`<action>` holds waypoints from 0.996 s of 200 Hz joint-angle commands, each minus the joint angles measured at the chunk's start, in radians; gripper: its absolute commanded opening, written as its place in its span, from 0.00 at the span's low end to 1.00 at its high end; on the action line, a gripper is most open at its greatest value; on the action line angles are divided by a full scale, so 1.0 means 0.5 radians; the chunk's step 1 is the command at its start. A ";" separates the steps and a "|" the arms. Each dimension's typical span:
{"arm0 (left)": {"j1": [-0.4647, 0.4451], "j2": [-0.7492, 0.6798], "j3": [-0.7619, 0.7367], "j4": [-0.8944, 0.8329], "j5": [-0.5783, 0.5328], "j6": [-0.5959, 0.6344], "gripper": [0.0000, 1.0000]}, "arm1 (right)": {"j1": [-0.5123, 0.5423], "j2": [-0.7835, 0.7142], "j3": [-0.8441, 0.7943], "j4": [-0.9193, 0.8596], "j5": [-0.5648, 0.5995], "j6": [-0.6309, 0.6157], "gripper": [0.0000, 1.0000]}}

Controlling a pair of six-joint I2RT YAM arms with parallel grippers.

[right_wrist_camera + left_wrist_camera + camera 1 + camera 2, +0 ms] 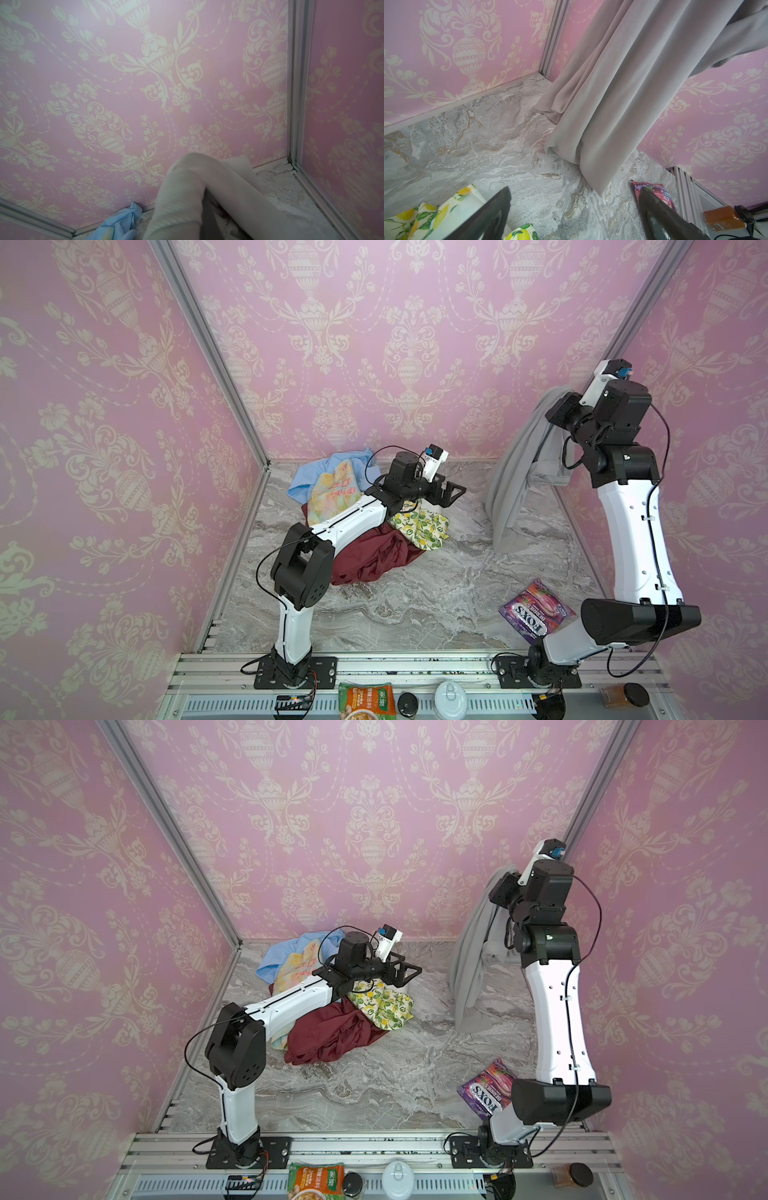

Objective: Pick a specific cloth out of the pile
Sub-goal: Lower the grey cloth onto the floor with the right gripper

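Two claws are raised over the grey marble-patterned tabletop (415, 605). Below and behind the left claw (453, 492) lies the pile of mixed cloths (357, 526). In it, a crumpled light blue cloth (320, 472) and a pastel yellow floral cloth (336, 493) sit behind the claw's wrist. A shiny maroon cloth (370, 556) lies under its forearm, and a white lemon-print cloth (424, 526) sits directly beneath its fingers. The left claw hovers just above this pile with its jaws spread wide and nothing between them, facing the hanging fabric ahead.

That fabric is a long, plain, soft light grey cloth (511, 472). It hangs straight down from the right claw (555, 408), well apart from the pile, and its lower end rests on the tabletop. The right claw is high near the back corner and is clamped onto the garment's top, with folds covering its fingertips in the right wrist view. Far below the right claw, beside its arm's lower link, lies a purple foil candy bag (534, 612).
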 commanded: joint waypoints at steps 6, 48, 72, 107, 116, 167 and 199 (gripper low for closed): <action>-0.003 -0.025 -0.049 0.032 0.005 -0.005 0.97 | -0.010 -0.179 -0.143 0.233 0.096 -0.042 0.00; -0.006 -0.050 -0.085 0.004 -0.029 0.011 0.96 | -0.019 -0.308 -0.407 0.237 0.177 -0.102 0.00; -0.004 -0.077 -0.114 0.004 -0.047 0.006 0.96 | -0.026 -0.403 -0.590 0.242 0.193 -0.108 0.00; -0.003 -0.120 -0.157 0.006 -0.073 0.000 0.96 | -0.026 -0.510 -0.833 0.238 0.176 -0.112 0.00; -0.005 -0.130 -0.168 0.013 -0.072 -0.004 0.96 | -0.029 -0.523 -0.882 0.231 0.172 -0.115 0.00; -0.006 -0.170 -0.234 0.041 -0.097 -0.020 0.96 | -0.028 -0.590 -1.181 0.270 0.142 -0.072 0.00; -0.003 -0.164 -0.248 0.054 -0.110 -0.032 0.96 | -0.026 -0.701 -1.429 0.229 0.176 -0.059 0.00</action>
